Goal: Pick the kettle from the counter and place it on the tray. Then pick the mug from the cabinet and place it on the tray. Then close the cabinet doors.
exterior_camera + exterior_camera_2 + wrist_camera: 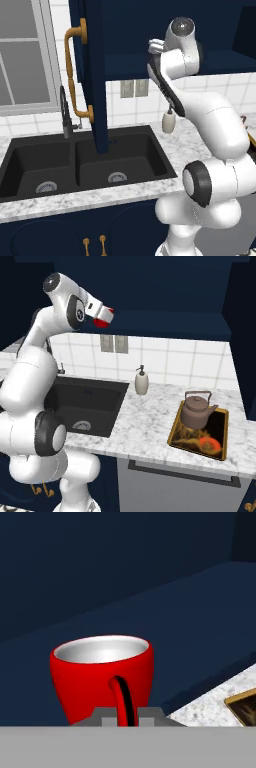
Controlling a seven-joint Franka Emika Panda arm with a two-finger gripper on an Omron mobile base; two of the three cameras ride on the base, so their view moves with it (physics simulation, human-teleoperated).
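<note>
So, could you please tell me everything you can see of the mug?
The mug is small, glossy bright red with a pale inside and looks empty. It stands upright in front of the navy cabinet, its thin looped handle facing the hand camera. The gripper is closed on that handle, one fingertip on each side.

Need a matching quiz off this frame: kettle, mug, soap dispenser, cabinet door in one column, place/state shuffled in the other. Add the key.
Things:
1. kettle
2. mug
3. soap dispenser
4. cabinet door

Places or states:
A. swung open above the sink
B. on the counter by the tiled wall
C. handle pinched in the gripper, at the cabinet shelf
D. standing on the tray

Pairs: 1-D, 2-C, 3-B, 4-A
</note>
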